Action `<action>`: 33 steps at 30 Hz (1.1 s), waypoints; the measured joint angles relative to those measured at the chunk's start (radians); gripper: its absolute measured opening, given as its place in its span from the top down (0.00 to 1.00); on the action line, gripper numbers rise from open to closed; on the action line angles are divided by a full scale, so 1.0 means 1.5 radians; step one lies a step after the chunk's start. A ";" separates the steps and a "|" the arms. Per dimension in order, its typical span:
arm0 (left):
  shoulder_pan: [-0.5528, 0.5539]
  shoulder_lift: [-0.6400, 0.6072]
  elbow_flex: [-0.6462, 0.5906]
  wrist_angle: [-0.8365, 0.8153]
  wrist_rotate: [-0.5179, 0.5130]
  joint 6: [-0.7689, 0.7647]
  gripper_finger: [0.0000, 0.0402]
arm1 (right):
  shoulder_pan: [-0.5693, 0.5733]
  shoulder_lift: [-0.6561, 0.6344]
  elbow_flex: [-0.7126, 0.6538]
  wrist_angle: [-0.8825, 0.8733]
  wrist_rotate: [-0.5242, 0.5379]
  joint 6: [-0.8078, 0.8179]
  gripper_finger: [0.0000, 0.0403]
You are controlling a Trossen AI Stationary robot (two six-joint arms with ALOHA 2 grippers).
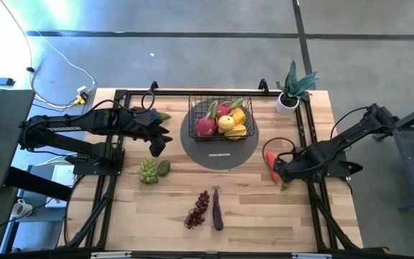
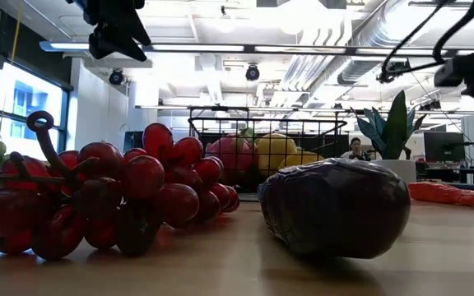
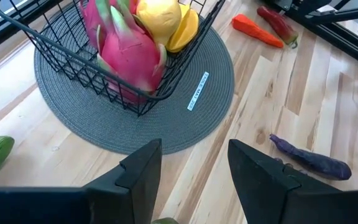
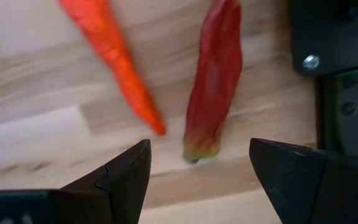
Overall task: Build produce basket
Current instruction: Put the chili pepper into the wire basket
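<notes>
The left claw point(image 1: 157, 147) hangs half-open and empty behind the knobbly green grapes point(image 1: 148, 171); it should move over them and pinch the cluster's middle. The wire basket point(image 1: 221, 119) sits mid-table on a woven grey mat point(image 1: 192, 147), holding waxy dragon fruit. At the right, the right claw point(image 1: 279, 173) gapes empty above a carrot and a slick chili point(image 4: 213, 81).
</notes>
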 joint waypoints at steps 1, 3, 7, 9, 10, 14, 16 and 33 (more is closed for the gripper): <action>0.000 0.000 0.000 0.000 0.000 0.000 0.57 | 0.000 0.012 0.000 -0.004 0.000 0.000 0.37; 0.000 0.000 0.000 0.000 0.000 0.000 0.57 | 0.000 0.040 0.000 -0.006 0.000 0.000 0.37; 0.000 0.000 0.000 0.000 -0.003 0.000 0.57 | 0.000 0.097 0.000 -0.005 0.000 0.000 0.37; 0.000 0.000 0.000 0.000 -0.003 0.000 0.57 | 0.000 0.125 0.000 -0.005 0.000 0.000 0.37; 0.000 0.000 0.000 0.000 -0.003 0.000 0.57 | 0.000 0.138 0.000 -0.005 -0.001 0.000 0.37; 0.000 0.000 0.000 0.000 -0.002 0.000 0.57 | -0.001 0.183 0.000 -0.001 -0.006 0.000 0.37; 0.000 0.000 0.000 0.000 -0.002 0.000 0.57 | -0.001 0.200 -0.001 0.010 -0.006 0.000 0.37; 0.000 0.000 0.000 0.000 0.000 -0.005 0.57 | -0.001 0.262 -0.032 0.077 -0.020 -0.002 0.81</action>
